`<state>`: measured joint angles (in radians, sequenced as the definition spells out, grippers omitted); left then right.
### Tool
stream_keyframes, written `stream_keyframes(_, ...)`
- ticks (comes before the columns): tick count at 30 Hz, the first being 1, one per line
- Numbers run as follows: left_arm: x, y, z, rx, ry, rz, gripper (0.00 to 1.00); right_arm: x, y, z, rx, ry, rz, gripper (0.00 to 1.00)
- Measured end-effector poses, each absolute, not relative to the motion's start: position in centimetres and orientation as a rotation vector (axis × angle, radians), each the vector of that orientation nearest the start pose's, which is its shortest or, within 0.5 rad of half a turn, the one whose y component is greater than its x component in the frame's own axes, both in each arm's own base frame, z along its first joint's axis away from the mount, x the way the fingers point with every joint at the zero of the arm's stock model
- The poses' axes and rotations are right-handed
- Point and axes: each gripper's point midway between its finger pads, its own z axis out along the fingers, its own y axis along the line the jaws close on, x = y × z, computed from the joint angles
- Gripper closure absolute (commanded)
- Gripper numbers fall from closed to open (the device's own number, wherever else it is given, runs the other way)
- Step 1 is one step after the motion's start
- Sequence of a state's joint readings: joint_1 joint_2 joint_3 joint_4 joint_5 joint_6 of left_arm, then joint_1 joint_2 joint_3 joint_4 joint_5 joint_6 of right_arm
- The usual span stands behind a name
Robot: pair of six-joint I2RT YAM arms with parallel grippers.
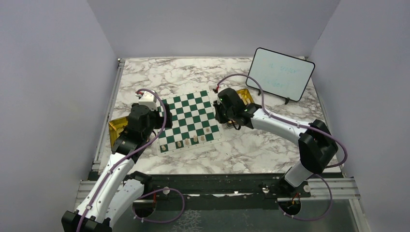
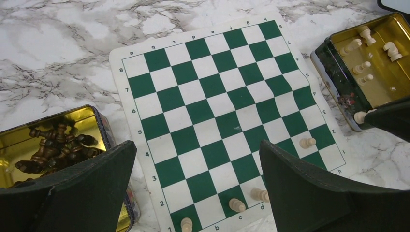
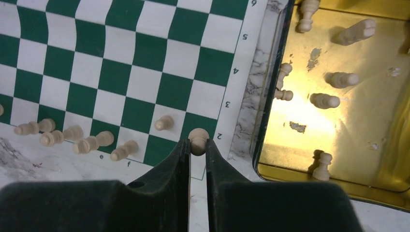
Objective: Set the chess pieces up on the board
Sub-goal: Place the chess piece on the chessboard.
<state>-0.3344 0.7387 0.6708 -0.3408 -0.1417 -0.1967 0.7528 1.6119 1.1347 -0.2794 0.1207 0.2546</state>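
Two shallow gold rectangular tins sit on the marble table (image 1: 251,150). The left tin (image 1: 115,131) is off the left edge of the green-and-white checkered chess mat (image 1: 189,112), and the right tin (image 1: 245,94) is off its right edge.

From the top view you cannot read what is in them; the wrist cameras show it. Your left wrist view shows the left tin heaped with dark brown pieces (image 2: 53,145). Your right wrist view shows the right tin holding several loose cream pieces (image 3: 341,79). Some of these stand upright, and one lies on its side near a corner.

The left gripper (image 2: 196,145) hangs over the mat's near left part with its jaws spread wide and nothing between them.

The right gripper (image 3: 197,146) is pinched tight on the head of a cream pawn (image 3: 198,135). It holds the pawn at the mat's right edge, close to the near right corner. The pawn's base is clear of the mat.

Only the right wrist view shows this grip plainly; the top view hides it under the arm.

A handful of cream chess pieces (image 3: 92,142) line the mat's near edge, and another (image 3: 164,122) stands one row in.
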Motion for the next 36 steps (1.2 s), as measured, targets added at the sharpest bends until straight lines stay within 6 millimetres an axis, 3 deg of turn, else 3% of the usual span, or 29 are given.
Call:
stream_keyframes(3,27.5,-7.8,19.8,0.043,1.98,-0.204,0.01,31.1,29.1,10.6,-0.547,2.31,0.363,0.85)
stream_keyframes(11,27.5,-7.7,19.8,0.043,1.981,-0.203,0.01,30.7,29.0,6.3,-0.561,2.378,0.302,0.85)
stream_keyframes(17,27.5,-7.7,19.8,0.042,1.981,-0.202,0.01,30.2,29.8,4.6,-0.595,2.391,0.289,0.85)
stream_keyframes(36,27.5,-7.7,19.7,0.042,1.984,-0.2,0.01,29.9,30.1,3.8,-0.602,2.401,0.273,0.85)
